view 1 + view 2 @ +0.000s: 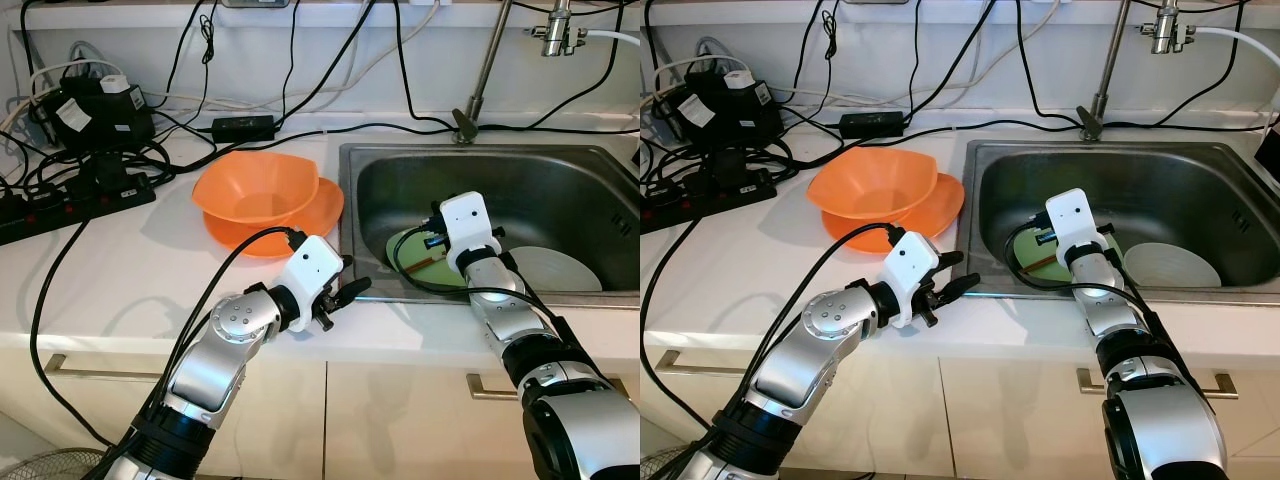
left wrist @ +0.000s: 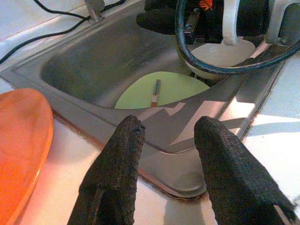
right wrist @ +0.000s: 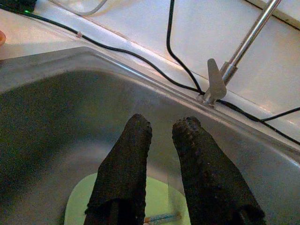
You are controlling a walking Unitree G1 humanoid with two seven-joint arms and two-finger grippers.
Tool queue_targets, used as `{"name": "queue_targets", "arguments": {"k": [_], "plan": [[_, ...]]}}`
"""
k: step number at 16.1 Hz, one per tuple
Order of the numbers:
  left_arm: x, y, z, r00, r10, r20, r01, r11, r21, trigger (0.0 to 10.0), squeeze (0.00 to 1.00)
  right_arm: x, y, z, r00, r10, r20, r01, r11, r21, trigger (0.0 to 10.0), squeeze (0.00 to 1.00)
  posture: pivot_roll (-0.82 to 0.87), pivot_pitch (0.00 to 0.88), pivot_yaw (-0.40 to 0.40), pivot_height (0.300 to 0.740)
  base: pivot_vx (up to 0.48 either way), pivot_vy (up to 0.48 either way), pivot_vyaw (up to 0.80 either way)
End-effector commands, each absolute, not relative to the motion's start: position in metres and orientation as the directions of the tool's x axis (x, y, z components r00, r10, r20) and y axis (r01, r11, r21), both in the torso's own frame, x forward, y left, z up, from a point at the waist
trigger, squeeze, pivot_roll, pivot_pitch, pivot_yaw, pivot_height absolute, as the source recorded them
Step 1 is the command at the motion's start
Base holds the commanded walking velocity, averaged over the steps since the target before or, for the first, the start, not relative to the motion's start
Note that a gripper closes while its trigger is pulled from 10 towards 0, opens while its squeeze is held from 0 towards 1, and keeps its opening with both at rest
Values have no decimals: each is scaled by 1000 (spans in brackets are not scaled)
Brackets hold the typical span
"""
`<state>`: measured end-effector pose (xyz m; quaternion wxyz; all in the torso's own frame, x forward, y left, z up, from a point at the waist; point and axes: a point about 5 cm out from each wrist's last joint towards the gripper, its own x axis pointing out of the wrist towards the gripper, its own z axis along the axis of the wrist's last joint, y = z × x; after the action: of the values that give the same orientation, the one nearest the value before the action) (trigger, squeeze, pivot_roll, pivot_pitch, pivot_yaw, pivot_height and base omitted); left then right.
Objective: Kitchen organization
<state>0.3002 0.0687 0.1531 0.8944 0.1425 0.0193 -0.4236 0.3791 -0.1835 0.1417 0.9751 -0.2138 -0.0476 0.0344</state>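
Observation:
An orange bowl (image 1: 255, 190) rests in an orange plate (image 1: 325, 205) on the white counter, just left of the steel sink (image 1: 480, 150). Inside the sink lie a green plate (image 1: 415, 250) with a thin brown stick (image 2: 155, 92) on it, and a white plate (image 1: 555, 268) to its right. My left gripper (image 1: 350, 290) hovers open over the counter at the sink's front left corner, pointing toward the green plate, holding nothing. My right gripper (image 3: 161, 124) is over the sink above the green plate (image 3: 77, 201), fingers slightly apart with nothing between them.
A tap (image 1: 485, 70) rises behind the sink. Black cables, a power strip (image 1: 60, 205) and adapters (image 1: 240, 127) crowd the counter's back left. Bare counter lies in front of the orange dishes. Cabinet doors with handles run below the counter edge.

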Motion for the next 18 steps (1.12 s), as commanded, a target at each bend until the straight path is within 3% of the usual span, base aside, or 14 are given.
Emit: {"name": "queue_targets", "arguments": {"k": [1, 11, 18], "plan": [[302, 68, 159, 644, -751, -148, 757, 597, 264, 10000, 0, 379, -182, 142, 992, 98, 83, -54, 907, -417, 10000, 0, 61, 0, 30, 740, 0, 0, 0], [307, 67, 164, 672, -733, -108, 724, 619, 304, 10000, 0, 382, -175, 155, 982, 125, 139, -57, 908, -415, 10000, 0, 42, 0, 37, 740, 0, 0, 0], [327, 81, 222, 783, -583, 215, 503, 798, 331, 10000, 0, 388, -155, 197, 930, 195, 313, -86, 940, -330, 10000, 0, 48, 0, 47, 740, 0, 0, 0]]}}
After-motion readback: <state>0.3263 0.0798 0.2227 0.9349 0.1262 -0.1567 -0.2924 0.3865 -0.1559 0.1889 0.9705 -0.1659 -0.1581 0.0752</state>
